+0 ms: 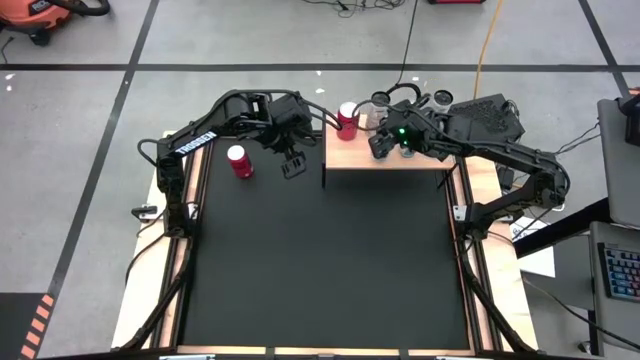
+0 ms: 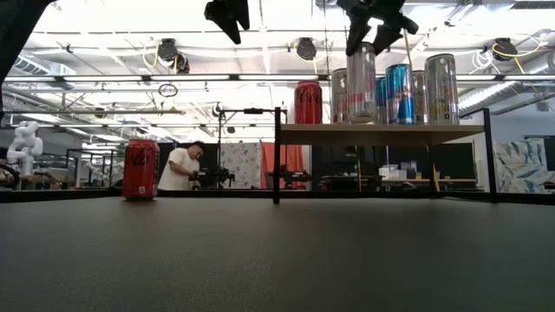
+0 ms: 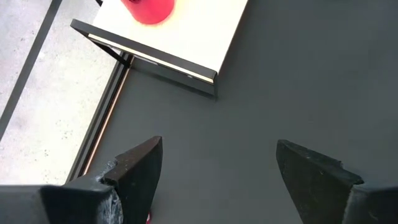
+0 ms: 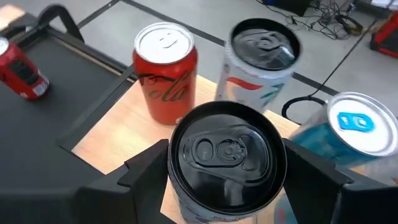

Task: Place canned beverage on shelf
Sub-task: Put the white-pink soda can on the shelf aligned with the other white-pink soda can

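Note:
A tall black-topped can (image 4: 227, 155) is held upright over the pale-wood shelf (image 1: 390, 155) at the table's far right, its base a little above the board (image 2: 381, 130). My right gripper (image 4: 227, 165) is around its top. At the shelf's left end stands a red can (image 1: 347, 120). A second red can (image 1: 240, 160) stands on the black table at the far left. My left gripper (image 1: 292, 165) hangs open above the table between that can and the shelf, with nothing between its fingers (image 3: 217, 146). My right gripper has the black-topped can between its two fingers (image 4: 146, 171), which lie against opposite sides of the can just below its rim (image 4: 177, 158). It comes slanting down from the table's right side. The can is upright, its base slightly above the shelf.
Several more tall cans crowd the shelf behind and beside the held one, among them a white one (image 4: 261, 56) and a blue one (image 4: 357, 130). Black metal posts (image 2: 277, 156) carry the shelf. The black table lies bare toward its near edge. A person (image 2: 182, 169) sits beyond the table.

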Controlling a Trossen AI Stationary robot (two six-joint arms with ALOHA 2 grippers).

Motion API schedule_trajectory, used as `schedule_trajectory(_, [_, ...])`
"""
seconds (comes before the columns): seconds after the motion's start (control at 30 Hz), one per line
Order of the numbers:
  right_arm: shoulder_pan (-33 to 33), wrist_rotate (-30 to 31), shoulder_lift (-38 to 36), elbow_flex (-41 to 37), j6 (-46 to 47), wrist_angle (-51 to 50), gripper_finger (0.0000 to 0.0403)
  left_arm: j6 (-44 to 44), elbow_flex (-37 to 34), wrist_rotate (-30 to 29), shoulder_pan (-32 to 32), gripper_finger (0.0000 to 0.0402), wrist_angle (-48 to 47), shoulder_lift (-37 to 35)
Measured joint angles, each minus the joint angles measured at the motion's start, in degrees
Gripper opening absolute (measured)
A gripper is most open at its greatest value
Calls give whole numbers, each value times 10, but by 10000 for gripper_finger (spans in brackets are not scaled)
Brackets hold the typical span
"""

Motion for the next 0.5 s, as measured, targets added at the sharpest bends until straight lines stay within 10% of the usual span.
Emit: schedule_trajectory(0.5, [0,1,20,0,-12,16,249,0,0,0,0,311,0,0])
